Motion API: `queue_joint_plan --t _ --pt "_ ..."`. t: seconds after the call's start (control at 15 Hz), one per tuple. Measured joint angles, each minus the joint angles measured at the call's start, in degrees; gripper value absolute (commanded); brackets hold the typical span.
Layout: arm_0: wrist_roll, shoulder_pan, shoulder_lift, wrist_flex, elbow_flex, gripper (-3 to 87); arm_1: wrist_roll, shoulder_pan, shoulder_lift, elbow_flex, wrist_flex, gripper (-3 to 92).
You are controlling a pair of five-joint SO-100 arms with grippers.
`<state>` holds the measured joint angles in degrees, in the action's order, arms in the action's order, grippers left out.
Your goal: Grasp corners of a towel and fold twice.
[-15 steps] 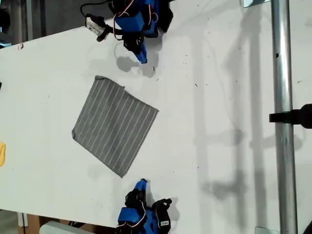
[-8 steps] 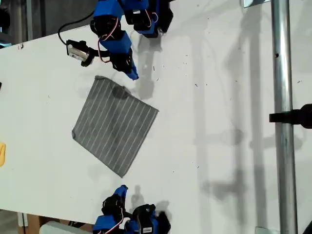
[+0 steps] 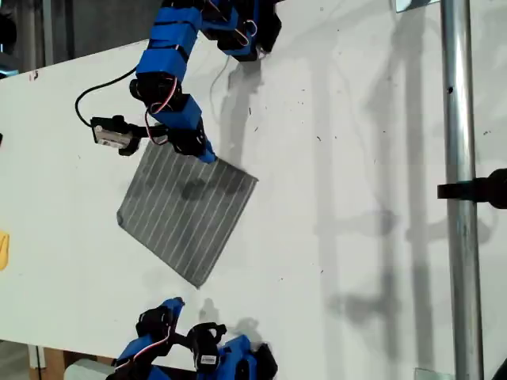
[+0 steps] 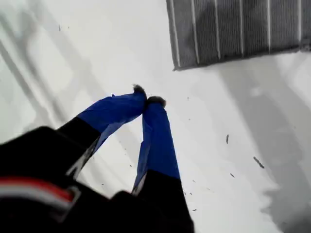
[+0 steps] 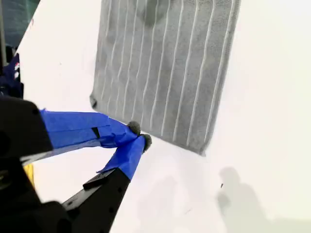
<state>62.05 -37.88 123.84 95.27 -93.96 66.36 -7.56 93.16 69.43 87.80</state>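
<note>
Closed: my first pincer [image 4: 148,102], my second pincer [image 5: 138,135], both beside towel [image 3: 186,210].

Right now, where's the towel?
The towel lies flat on the white table, left of centre in the exterior view, between the two arms and untouched by either gripper.

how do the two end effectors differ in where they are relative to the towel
My first end effector hangs over bare table, short of a towel corner. My second end effector is right at the towel's edge. Both are blue-taped, with jaws shut.
</note>
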Motion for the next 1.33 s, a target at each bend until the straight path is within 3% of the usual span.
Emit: queue_joint_plan --t 0.13,0.53,0.87,1.07,1.13,1.2,1.33 --pt "0.00 0.18 -0.18 0.00 -0.18 -2.8 -2.11 0.00 -6.94 -5.10 0.09 26.6" --pt "0.00 0.00 -0.09 -0.97 -5.54 -2.7 -10.46 -0.79 -23.29 -8.96 -0.35 31.5" --pt "0.00 -0.09 0.62 -1.49 -7.73 -2.7 -11.60 -1.85 -37.18 -8.96 -3.78 31.8" --pt "0.26 -0.09 1.85 -1.67 -8.44 -2.7 -11.60 -2.02 -43.51 -8.96 -6.77 29.4" --pt "0.44 -0.09 1.85 -1.67 -8.61 -2.7 -11.69 -2.11 -44.56 -10.81 -6.94 23.8" --pt "0.44 -0.09 1.85 -1.67 -8.70 -2.7 -11.69 -2.29 -45.09 -11.60 -7.21 7.3" --pt "0.44 -0.09 1.85 -1.67 -8.70 -2.7 -11.69 -2.29 -45.09 -12.30 -8.26 0.1"
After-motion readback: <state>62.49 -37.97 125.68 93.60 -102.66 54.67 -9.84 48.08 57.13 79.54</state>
